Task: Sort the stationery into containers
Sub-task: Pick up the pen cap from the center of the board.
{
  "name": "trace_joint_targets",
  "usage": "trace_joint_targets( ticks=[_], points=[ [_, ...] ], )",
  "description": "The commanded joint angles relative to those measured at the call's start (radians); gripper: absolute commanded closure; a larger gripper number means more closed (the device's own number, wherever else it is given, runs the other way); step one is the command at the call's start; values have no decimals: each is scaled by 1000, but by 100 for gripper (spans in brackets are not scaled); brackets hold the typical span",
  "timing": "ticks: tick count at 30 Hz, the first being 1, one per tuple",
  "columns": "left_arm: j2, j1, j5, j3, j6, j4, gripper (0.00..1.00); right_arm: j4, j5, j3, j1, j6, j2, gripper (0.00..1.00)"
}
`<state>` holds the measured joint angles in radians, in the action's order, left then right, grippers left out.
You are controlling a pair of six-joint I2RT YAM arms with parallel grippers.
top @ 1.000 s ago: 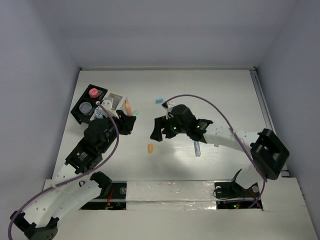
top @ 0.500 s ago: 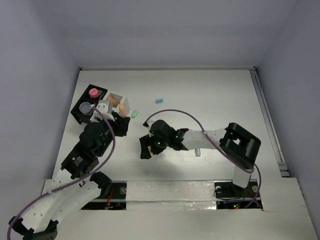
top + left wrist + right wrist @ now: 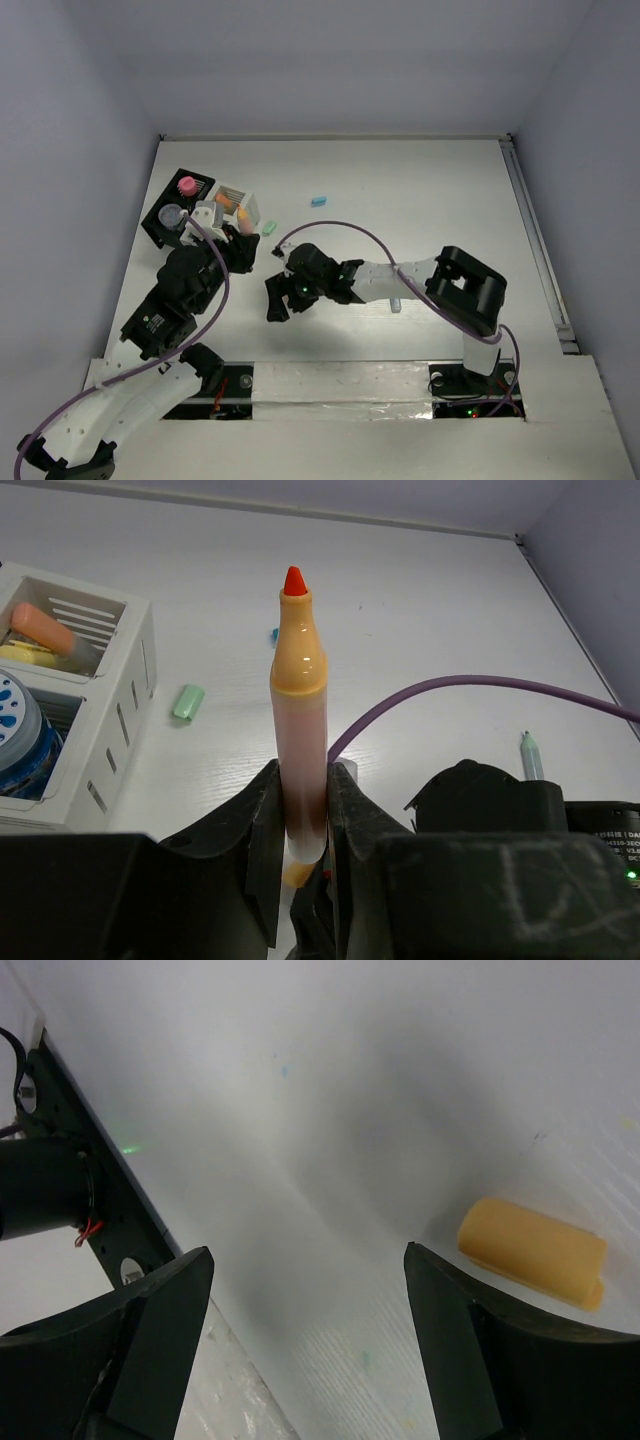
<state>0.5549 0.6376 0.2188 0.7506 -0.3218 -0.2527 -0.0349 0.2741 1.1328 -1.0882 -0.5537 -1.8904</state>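
Here, the left gripper is clenched on an orange marker, its red tip pointing away from the wrist, just beside the white box. That box holds an orange stick, a yellow stick under it, and a blue-lidded tub. The black tray adjoins the box and carries a pink piece and a grey-lidded tub. A green stick and a blue stick lie loose on the table. The right gripper hangs low with jaws spread, grasping nothing; a short orange piece lies near one fingertip.
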Motion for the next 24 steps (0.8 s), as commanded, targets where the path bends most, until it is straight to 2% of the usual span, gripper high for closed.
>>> trace_joint_targets(
  ticks=[1,11,19,24],
  points=[
    [-7,2,14,10,12,26,100,-2,-38,79,-9,15,-38,17],
    [-13,2,17,9,9,24,100,98,-310,252,-9,123,-139,17],
    [-15,2,22,10,12,24,100,93,-332,326,60,152,-185,18],
    [-15,2,27,12,15,27,100,113,-296,288,60,238,-86,18]
  ],
)
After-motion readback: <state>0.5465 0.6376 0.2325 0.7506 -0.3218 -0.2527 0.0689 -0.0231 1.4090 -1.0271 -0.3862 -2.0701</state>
